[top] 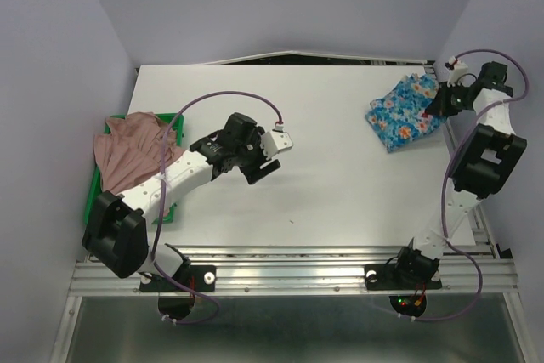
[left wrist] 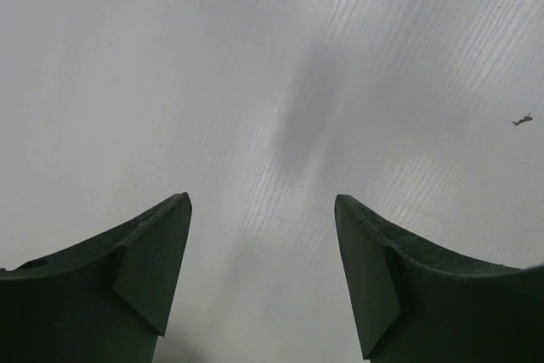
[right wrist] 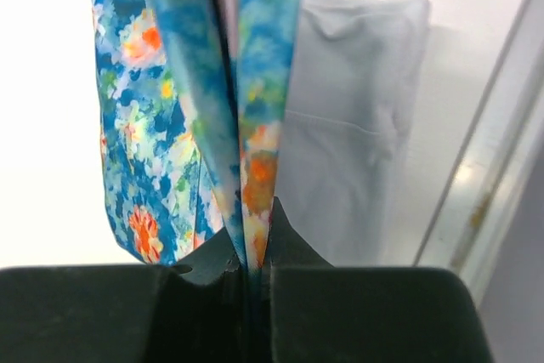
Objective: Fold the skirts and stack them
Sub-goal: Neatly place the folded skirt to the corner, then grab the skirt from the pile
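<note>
Right gripper [right wrist: 253, 254] clamps blue floral skirt [right wrist: 136, 125] at far right corner of table [top: 340, 167]; left gripper [left wrist: 262, 269] apart; lay fold down squarely.

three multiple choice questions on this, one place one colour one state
1. Where is the pink skirt? A on the tray B mid-table C under the right arm
2. The floral skirt's ground colour? A blue B green C black
3. The left gripper is: A shut on cloth B open and empty C out of view
Answers: A, it lies heaped on the tray at left; A, blue shows between its flowers; B, its jaws stand apart over the bare table.
</note>
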### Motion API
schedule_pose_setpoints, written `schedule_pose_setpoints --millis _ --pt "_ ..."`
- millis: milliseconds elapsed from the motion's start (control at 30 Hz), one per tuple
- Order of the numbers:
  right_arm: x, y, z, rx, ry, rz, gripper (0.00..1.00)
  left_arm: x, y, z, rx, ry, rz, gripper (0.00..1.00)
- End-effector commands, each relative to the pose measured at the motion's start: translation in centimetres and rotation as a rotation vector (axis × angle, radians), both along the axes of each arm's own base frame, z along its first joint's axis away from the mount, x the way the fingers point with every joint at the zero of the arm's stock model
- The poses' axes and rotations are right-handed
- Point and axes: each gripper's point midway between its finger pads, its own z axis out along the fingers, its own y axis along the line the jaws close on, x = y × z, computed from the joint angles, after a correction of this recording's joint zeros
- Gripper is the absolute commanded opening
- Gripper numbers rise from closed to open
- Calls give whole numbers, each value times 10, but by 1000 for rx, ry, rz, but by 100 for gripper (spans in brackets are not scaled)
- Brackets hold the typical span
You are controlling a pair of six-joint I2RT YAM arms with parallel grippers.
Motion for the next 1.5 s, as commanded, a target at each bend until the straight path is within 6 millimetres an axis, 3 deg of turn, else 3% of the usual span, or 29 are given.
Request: schedule_pose_setpoints --millis 0,67,200,233,333,400,500,533,600,733,767,833,867,933,967,1067,1167,1200,1267,1333,1367,1467 --pt "2 -38 3 -61 -45 -73 1 10 -4 18 -27 -38 2 80" --pt "-5 -36 -26 -43 18 -71 1 10 -4 17 -32 -26 4 80" --pt "-14 -30 -65 30 110 -113 18 8 -3 15 -37 -4 0 81" --pt "-14 -29 -73 50 135 -132 37 8 -1 16 -38 -4 4 81" --pt "-11 -36 -77 38 143 -179 58 9 4 18 -44 -3 22 81" --pt "-8 -43 -66 9 124 -213 69 12 9 23 -69 6 50 81" --pt "3 -52 -41 -14 64 -263 76 16 13 33 -137 41 95 81" --pt "5 -53 -27 -17 42 -274 89 23 23 37 -157 46 135 81" --pt "12 -54 5 -12 -17 -285 100 28 28 50 -207 57 171 82" --pt "14 -41 47 15 -76 -264 100 44 59 73 -286 68 302 82" --pt "10 -38 64 9 -94 -257 100 52 78 77 -300 65 362 82" --pt "9 -14 75 8 -101 -207 100 58 100 90 -311 35 435 83" --pt "6 -4 93 -4 -132 -194 100 61 111 94 -303 16 463 84" --pt "2 12 106 -23 -158 -165 100 63 145 106 -288 -24 549 85" --pt "-1 34 117 -36 -180 -115 100 65 160 110 -255 -57 586 86" --pt "-12 74 127 -57 -169 -26 100 56 210 99 -151 -42 705 86" --pt "-30 147 130 -62 -137 144 100 33 263 91 -28 -39 788 83" --pt "-35 160 129 -51 -121 167 100 27 275 89 4 -35 806 82" --pt "-47 184 126 -19 -82 199 100 8 315 81 91 -13 894 81" --pt "-55 207 121 2 -54 239 100 -15 339 65 186 48 907 80" --pt "-60 213 116 20 -30 243 100 -31 363 60 221 77 974 80" --pt "-65 227 107 35 2 256 100 -70 400 43 298 157 1051 80"
